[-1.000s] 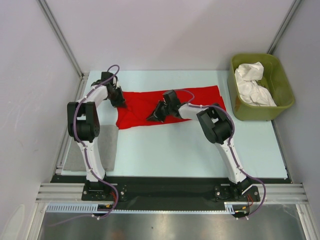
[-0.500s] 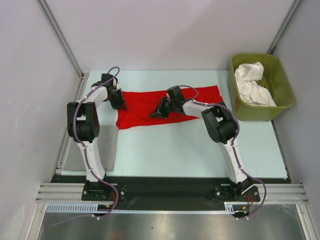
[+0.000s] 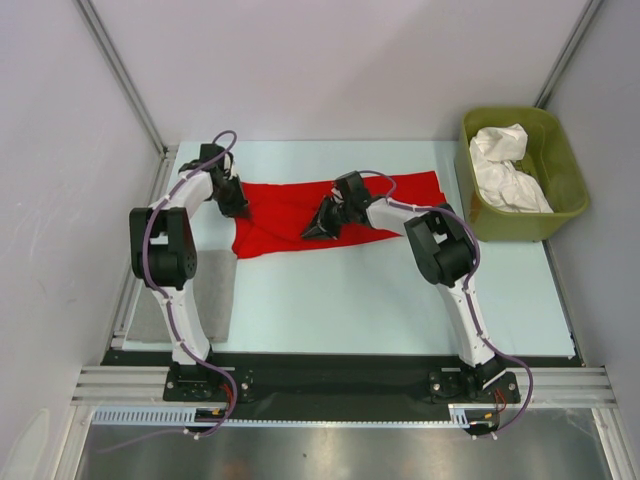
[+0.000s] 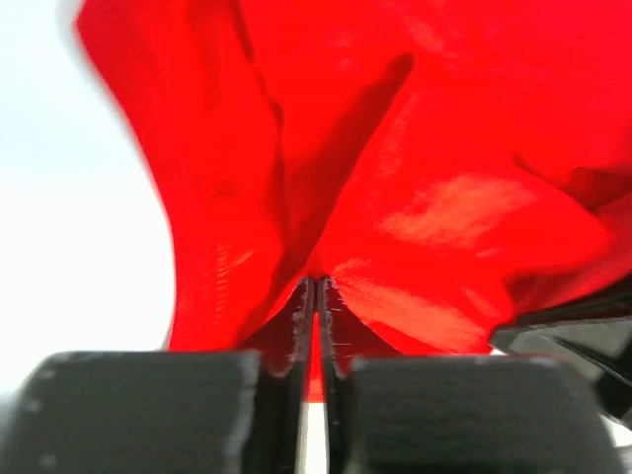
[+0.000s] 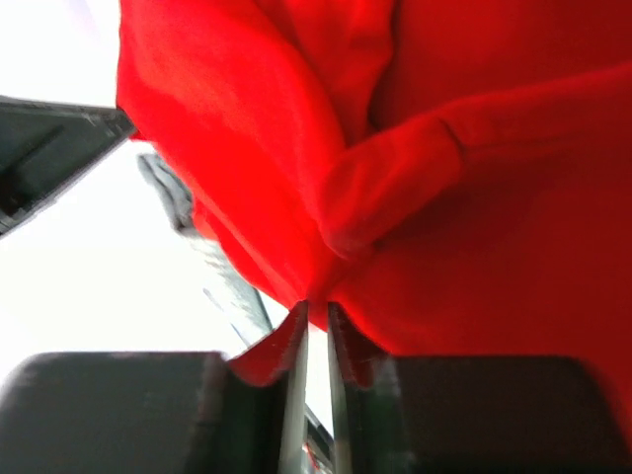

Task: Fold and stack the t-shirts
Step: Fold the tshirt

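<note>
The red t-shirt (image 3: pixel 280 212) lies as a long folded band across the back of the table. My left gripper (image 3: pixel 240 207) is at its left end, and in the left wrist view the jaws (image 4: pixel 316 288) stand nearly together with red cloth (image 4: pixel 444 197) pinched at the tips. My right gripper (image 3: pixel 314 231) is at the middle of the band's front edge; its jaws (image 5: pixel 318 308) show a thin gap with a fold of red cloth (image 5: pixel 494 247) caught at the tips. White t-shirts (image 3: pixel 505 170) lie crumpled in the tub.
The olive-green tub (image 3: pixel 576 172) stands at the back right corner. A folded grey t-shirt lies at the left, beside the left arm. Pale blue table top (image 3: pixel 350 290) stretches in front of the red shirt. Walls close in on both sides.
My right gripper has shifted slightly back and to the right along the red shirt, its elbow swinging right. The left arm has barely moved, still at the shirt's left end.
</note>
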Robot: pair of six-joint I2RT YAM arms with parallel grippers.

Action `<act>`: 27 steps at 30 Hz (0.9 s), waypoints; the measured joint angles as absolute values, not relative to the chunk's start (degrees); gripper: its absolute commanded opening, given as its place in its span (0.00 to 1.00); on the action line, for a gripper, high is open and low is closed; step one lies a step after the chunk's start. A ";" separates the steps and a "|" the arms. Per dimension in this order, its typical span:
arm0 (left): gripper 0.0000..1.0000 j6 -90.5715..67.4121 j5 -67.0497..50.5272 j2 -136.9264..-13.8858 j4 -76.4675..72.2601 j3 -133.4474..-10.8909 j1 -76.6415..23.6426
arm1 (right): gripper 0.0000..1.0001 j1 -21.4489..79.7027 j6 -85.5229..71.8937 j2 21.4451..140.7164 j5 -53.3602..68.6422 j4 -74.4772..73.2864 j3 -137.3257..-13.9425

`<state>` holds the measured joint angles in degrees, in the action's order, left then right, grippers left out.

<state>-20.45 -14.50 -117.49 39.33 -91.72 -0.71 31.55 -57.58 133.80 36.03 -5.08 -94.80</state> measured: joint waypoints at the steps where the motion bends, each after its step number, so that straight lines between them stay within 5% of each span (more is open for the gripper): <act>1: 0.14 -20.40 -13.80 -117.49 39.90 -91.72 -0.71 | 0.24 31.51 -56.86 133.80 36.14 -6.24 -95.20; 9: 0.59 -20.60 -10.63 -114.24 42.35 -88.33 -0.78 | 0.51 29.17 -44.51 130.10 33.19 -20.60 -97.14; 19: 0.65 -35.97 -4.91 -87.55 37.01 -68.12 -5.28 | 0.61 22.57 -29.89 101.86 23.99 -32.16 -85.89; 27: 0.73 -56.25 1.08 -85.89 31.83 -57.80 -13.06 | 0.62 17.82 -27.09 92.42 22.46 -34.65 -73.06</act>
<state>-56.25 1.08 -85.89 31.83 -57.80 -13.06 17.82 -27.09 92.42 22.46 -34.65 -73.06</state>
